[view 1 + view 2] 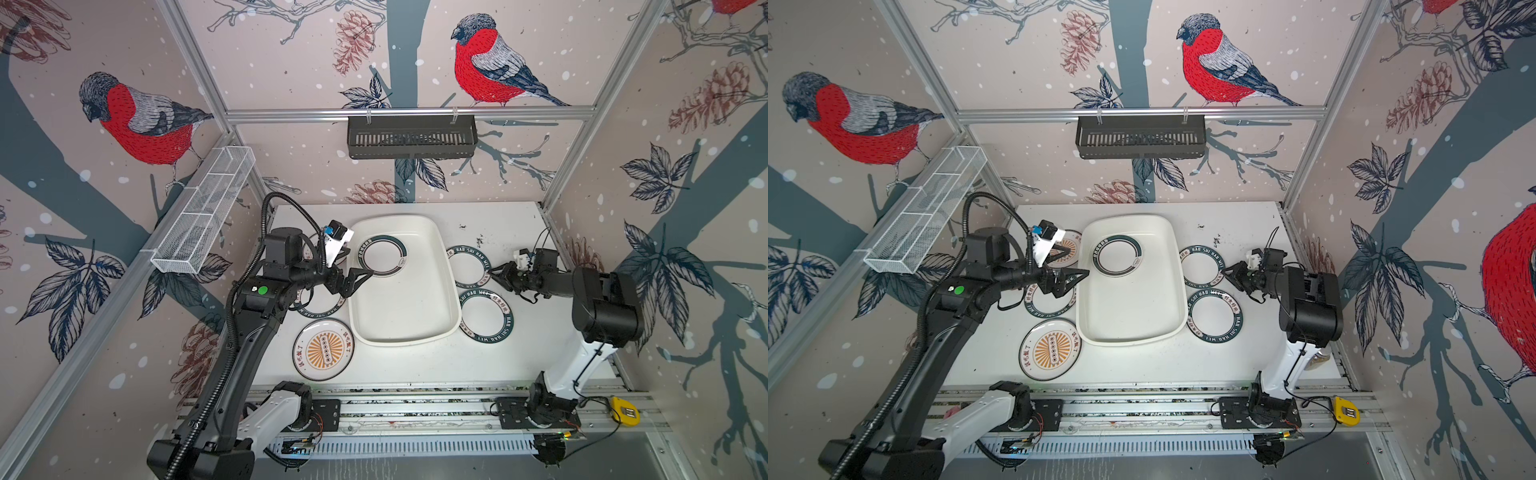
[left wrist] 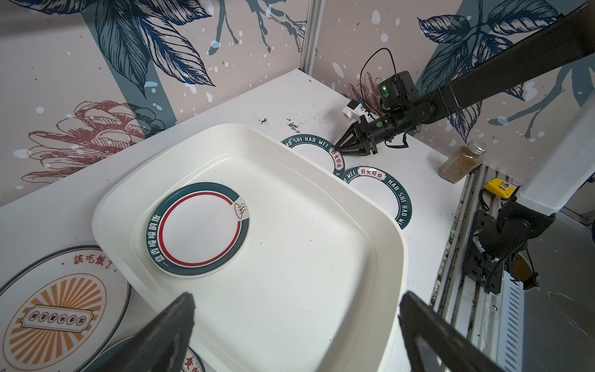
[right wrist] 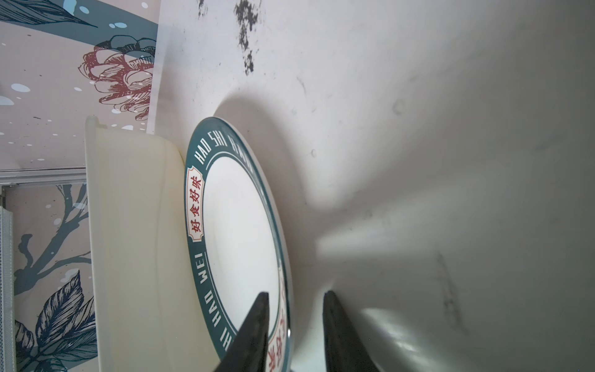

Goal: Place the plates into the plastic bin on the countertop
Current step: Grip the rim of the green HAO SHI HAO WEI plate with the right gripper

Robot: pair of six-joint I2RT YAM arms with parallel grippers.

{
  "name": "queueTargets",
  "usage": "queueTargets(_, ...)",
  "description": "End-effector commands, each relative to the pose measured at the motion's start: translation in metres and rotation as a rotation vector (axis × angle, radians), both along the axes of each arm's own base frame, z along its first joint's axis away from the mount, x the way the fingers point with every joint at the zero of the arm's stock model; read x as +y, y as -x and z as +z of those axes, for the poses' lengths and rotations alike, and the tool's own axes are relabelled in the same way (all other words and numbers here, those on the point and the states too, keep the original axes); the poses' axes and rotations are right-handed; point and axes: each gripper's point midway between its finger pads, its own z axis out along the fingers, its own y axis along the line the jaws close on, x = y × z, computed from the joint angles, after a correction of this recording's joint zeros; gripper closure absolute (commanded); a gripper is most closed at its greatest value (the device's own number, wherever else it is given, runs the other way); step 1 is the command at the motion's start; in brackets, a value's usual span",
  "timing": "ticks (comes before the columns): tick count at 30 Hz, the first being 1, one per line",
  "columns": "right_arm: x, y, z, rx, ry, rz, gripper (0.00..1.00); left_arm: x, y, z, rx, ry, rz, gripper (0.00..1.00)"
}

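The white plastic bin (image 1: pixel 399 307) lies mid-countertop (image 1: pixel 415 365) and holds one green-ringed plate (image 1: pixel 382 255) (image 2: pixel 199 228). Two green-lettered plates lie to its right, one farther (image 1: pixel 468 266) and one nearer (image 1: pixel 486 316). On the left are a sunburst plate (image 1: pixel 323 350), a green-lettered plate (image 1: pixel 320 309) and another sunburst plate (image 1: pixel 1065 251), both partly hidden by the arm. My left gripper (image 1: pixel 357 282) (image 2: pixel 297 299) hangs wide open over the bin's left rim, empty. My right gripper (image 1: pixel 494 272) (image 3: pixel 296 293) straddles the farther right plate's (image 3: pixel 238 219) rim, jaws narrowly apart.
A black slotted rack (image 1: pixel 411 137) hangs on the back wall and a white wire basket (image 1: pixel 203 208) on the left wall. A spice jar (image 2: pixel 463 161) stands at the table's right edge, with a yellow tape measure (image 1: pixel 625 411) on the front rail. Dirt specks (image 1: pixel 478 239) lie behind the right plates.
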Motion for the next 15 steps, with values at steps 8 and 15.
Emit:
queueTargets(8,0.004,0.000,-0.017,0.043,0.015,0.004,0.69,-0.003,0.005,0.002,-0.004,0.015,-0.026,0.02)
queueTargets(15,0.004,-0.001,-0.026,0.061,0.015,-0.004,0.71,-0.003,0.006,0.003,-0.008,0.017,-0.027,0.02)
